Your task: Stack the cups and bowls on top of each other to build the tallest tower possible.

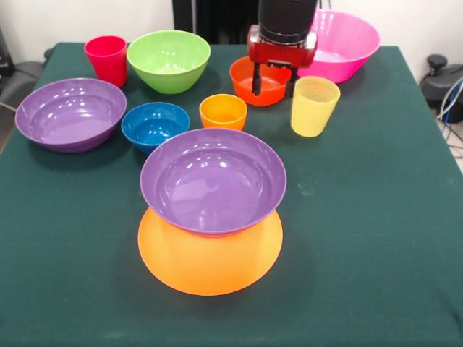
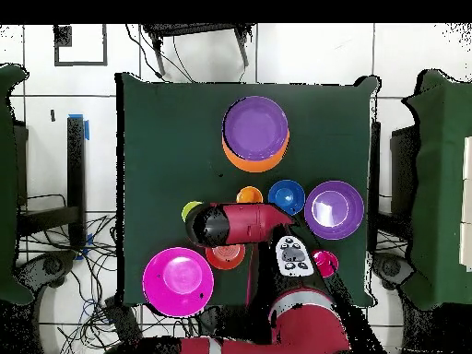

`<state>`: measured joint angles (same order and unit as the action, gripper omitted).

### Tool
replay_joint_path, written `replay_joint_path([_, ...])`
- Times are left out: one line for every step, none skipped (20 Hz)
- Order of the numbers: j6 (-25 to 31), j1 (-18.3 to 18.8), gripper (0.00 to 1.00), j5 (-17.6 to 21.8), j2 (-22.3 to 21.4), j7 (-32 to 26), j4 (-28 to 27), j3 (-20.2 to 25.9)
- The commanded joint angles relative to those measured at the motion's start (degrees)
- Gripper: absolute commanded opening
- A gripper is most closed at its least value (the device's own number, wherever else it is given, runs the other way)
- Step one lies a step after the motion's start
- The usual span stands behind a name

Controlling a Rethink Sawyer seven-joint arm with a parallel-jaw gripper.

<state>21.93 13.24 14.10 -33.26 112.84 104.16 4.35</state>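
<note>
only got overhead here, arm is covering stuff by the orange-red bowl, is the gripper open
Observer: Open. The gripper hangs at the orange-red bowl, both fingers outside it, holding nothing.
Operator: cant find the green bowl
Observer: The green bowl stands upright between the red-pink cup and the orange-red bowl, under the arm in your view.
Operator: yellow cup tipped over?
Observer: No, the yellow cup stands upright, mouth up.
</note>
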Motion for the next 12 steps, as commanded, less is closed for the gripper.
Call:
replay_joint_path([-13.5, 3.1, 1.0, 8.4, -2.9, 0.7, 5.4, 3.1])
replay_joint_path([-13.4, 3.0, 1.0, 8.5, -3.5, 0.9, 5.9, 2.7])
replay_joint_path([-12.9, 3.1, 1.0, 8.7, -4.1, 0.9, 6.1, 2.6])
replay_joint_path([-12.4, 3.1, 1.0, 8.9, -4.5, 0.8, 6.0, 2.6])
replay_joint_path([-12.4, 3.2, 1.0, 9.1, -4.6, 1.0, 6.1, 2.5])
replay_joint_path([-12.4, 3.1, 1.0, 9.3, -4.7, 1.3, 6.0, 2.2])
replay_joint_path([-12.6, 3.0, 1.0, 9.6, -4.8, 1.6, 6.1, 1.8])
replay_joint_path([-12.9, 2.9, 1.0, 9.8, -4.7, 1.8, 5.9, 1.5])
replay_joint_path([-13.5, 2.7, 1.0, 10.2, -4.5, 2.1, 5.9, 1.1])
replay_joint_path([-13.9, 2.7, 1.0, 10.4, -4.3, 2.2, 5.8, 0.7])
replay_joint_path([-14.4, 2.4, 1.0, 10.7, -4.2, 2.4, 5.7, -0.1])
replay_joint_path([-14.1, 2.4, 1.0, 11.0, -4.2, 2.2, 5.6, -0.5])
